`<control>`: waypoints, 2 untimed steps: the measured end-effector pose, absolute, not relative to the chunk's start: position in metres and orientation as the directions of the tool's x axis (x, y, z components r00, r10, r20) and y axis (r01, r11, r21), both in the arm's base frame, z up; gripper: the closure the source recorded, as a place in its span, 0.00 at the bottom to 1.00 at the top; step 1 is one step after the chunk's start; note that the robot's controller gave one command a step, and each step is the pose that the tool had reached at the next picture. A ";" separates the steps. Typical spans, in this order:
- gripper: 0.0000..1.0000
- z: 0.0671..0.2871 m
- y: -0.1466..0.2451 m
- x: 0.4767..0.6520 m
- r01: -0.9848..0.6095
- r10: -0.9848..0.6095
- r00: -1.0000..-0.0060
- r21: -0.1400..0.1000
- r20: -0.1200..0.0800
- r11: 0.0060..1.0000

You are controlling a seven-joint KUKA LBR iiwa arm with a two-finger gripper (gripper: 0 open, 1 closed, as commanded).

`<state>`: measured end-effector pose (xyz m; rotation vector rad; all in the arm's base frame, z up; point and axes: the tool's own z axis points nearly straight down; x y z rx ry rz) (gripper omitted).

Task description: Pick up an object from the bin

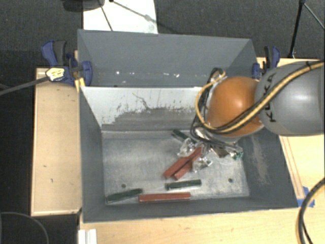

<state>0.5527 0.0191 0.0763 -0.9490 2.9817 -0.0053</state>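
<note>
Crowding is the main hazard here. The gripper [197, 154] sits low in the bin [91, 151], at about two o'clock from the floor's middle. It is right at the upper end of the reddish-brown sticks [179, 169], a pair lying side by side and touching, slanting from the middle toward two o'clock. Under the orange cover [231, 105], it cannot be told how far the gripper is open or whether it has hold of anything.

Because the pair touches, a grab could catch both sticks or only the edge of one. A hold so near the end would probably let a stick swing down and slip out on the lift. The short green stick [184, 184] lies near at five o'clock and might get nudged. The long red stick [165, 197] at six o'clock and the dark green stick [123, 195] at seven lie well apart, so they seem safe.
</note>
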 end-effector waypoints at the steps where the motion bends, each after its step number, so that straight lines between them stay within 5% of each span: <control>1: 1.00 0.081 0.019 0.550 -0.578 -0.578 -0.816 -0.001 -0.002 0.816; 2: 1.00 0.098 0.020 0.549 -0.577 -0.577 -0.817 0.003 0.001 0.817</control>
